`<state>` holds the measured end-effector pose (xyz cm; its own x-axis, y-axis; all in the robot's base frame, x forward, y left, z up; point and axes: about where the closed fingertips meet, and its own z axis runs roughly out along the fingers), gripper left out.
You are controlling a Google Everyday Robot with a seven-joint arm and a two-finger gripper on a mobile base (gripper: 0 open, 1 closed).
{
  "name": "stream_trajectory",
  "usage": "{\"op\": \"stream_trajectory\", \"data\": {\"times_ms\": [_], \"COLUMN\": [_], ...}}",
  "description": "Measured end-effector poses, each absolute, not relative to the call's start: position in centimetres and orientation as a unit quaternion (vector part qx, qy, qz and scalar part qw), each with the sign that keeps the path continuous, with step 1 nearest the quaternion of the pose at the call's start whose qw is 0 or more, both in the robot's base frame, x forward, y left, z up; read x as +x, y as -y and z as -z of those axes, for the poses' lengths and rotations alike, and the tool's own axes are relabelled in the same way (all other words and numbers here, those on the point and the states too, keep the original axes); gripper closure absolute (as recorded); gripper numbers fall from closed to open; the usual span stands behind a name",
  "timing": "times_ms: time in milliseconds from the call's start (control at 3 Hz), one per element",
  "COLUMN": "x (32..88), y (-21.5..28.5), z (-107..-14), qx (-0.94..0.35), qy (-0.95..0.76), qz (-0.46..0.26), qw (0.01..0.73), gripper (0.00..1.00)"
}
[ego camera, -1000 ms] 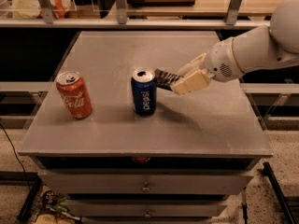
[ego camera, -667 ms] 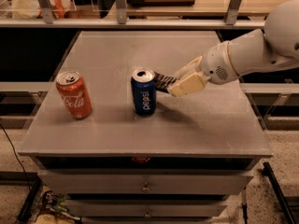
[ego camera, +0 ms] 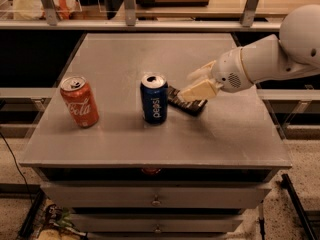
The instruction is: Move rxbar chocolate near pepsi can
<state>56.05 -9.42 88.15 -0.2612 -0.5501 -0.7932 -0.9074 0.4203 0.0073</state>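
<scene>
Camera view: rxbar chocolate (ego camera: 186, 103) lies flat on the table (ego camera: 115, 59) just right of the pepsi can (ego camera: 154, 99); gripper (ego camera: 187, 85) hovers above it, fingers spread; placement looks done, only withdrawal left

A Coca-Cola can (ego camera: 79, 101) stands upright on the table (ego camera: 225, 134).

White arm (ego camera: 270, 59) in from the right, angled down-left, gripper (ego camera: 186, 85) low centre-right — jaws apart

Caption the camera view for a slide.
Gripper at the rxbar chocolate, lying close beside the upright pepsi can.
</scene>
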Motion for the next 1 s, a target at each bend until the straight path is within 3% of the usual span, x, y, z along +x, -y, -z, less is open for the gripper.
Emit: {"op": "stream_trajectory", "data": {"times_ms": [333,1000], "x": [55.97,56.67], "y": [9.30,9.21], "z": [-88.04,-87.63], "qx": [-0.484,-0.497], "qy": [-0.754,-0.749], "qz": [-0.245,-0.253], "qw": [0.370,0.357], "gripper": [0.00,0.00]}}
